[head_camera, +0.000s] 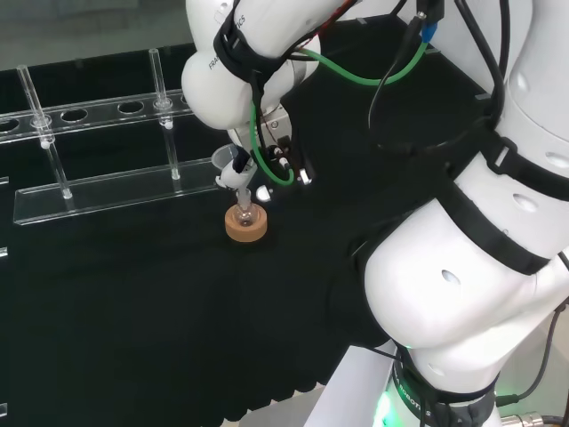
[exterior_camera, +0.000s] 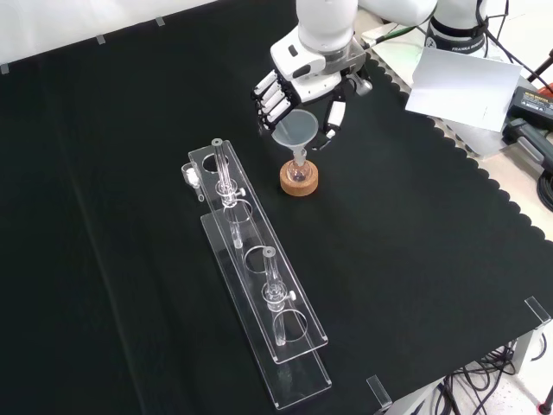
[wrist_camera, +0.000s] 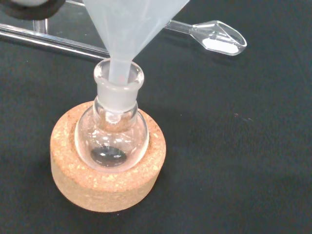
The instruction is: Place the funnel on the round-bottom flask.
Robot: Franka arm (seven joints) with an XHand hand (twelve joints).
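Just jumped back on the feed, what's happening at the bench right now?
The hand is at the funnel, and the funnel's stem is already down inside the neck of the round-bottom flask. The flask sits upright in a cork ring on the black cloth. Whether the fingers are actually gripping the funnel cannot be told from these views. A clear rack with glass tubes stands nearby, untouched, and a small clear scoop lies on the cloth beyond the flask.

Chemistry lab bench, black cloth [exterior_camera: 130, 216] over top. Clear test-tube rack [exterior_camera: 259, 277] with glass tubes left of cork ring stand [exterior_camera: 299, 181] in front view. Round-bottom flask [wrist_camera: 113, 131] seated in stand. Clear scoop [wrist_camera: 217, 38] lying near flask.
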